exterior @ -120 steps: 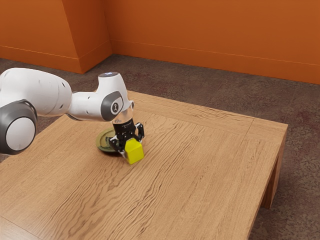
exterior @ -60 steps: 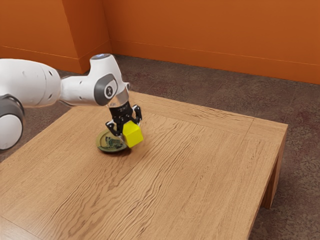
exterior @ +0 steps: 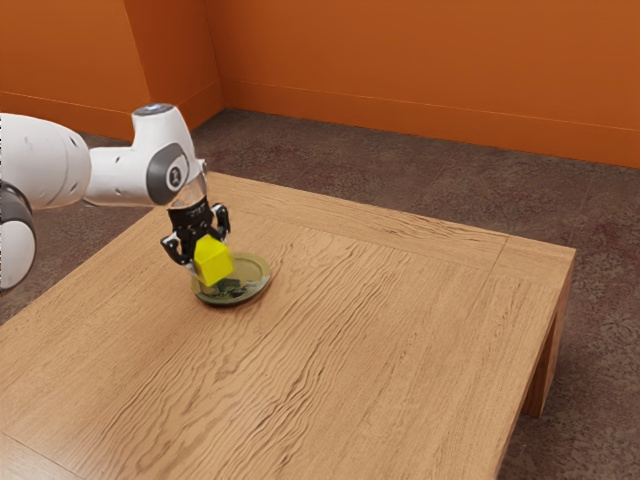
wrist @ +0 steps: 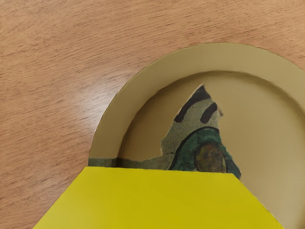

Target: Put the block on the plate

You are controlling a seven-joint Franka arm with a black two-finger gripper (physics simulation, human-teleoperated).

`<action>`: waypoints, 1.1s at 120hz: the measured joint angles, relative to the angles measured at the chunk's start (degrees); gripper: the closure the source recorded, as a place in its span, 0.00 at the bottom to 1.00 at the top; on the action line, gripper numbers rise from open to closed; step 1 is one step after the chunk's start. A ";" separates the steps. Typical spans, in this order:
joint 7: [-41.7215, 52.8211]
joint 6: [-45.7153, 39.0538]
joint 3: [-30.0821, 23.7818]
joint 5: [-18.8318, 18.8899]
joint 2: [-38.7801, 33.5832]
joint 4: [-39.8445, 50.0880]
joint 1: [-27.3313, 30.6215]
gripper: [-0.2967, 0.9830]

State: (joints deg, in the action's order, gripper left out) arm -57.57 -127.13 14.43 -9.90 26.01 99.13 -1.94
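One yellow block (exterior: 213,263) is in my claw (exterior: 207,248), my two fingers parted by about the block's width and pressing it from two sides. I carry it tilted, one corner pointing down, above the counter (exterior: 380,335). In the exterior view it overlaps the left part of the plate (exterior: 257,272); how high it hangs over the rim, I cannot tell. The plate lies flat on the wood, round and olive-tan, with a raised rim and a torn-edged patch of green and dark markings (wrist: 205,138). In my wrist view the block hides some of that patch and rim. My white arm (exterior: 115,177) reaches in from the exterior view's left, and an orange wall (exterior: 400,60) stands on the far side.
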 joint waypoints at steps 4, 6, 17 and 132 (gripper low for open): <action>0.01 -0.11 0.03 0.18 0.77 -0.40 0.59 0.47; 0.01 -0.15 0.04 0.27 1.14 -0.64 0.86 0.47; 0.03 -0.21 0.05 0.63 3.22 -2.95 1.75 0.47; 0.80 -0.50 -0.88 -1.87 9.77 -10.94 1.79 0.30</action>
State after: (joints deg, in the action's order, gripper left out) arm -56.77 -127.63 13.55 -11.76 35.78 88.19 -0.16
